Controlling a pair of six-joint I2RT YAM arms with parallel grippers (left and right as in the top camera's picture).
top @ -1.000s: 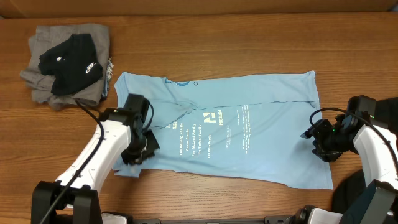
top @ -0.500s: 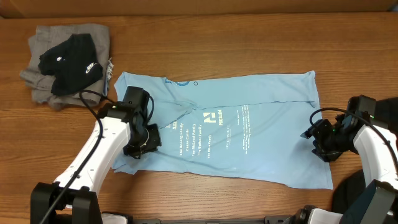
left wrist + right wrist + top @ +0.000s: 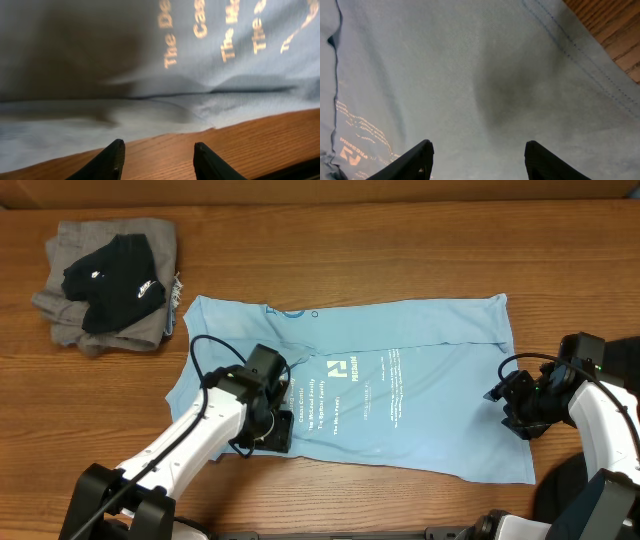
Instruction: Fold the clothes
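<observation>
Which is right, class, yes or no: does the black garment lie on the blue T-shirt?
No, the black garment lies on the grey pile, apart from the T-shirt.

There is one blue shirt, one black top, one grey cloth, one table, one left gripper and one right gripper.

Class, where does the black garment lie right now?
In the overhead view, the black garment lies atop the grey piece at the table's far left, apart from the light blue T-shirt.
</observation>
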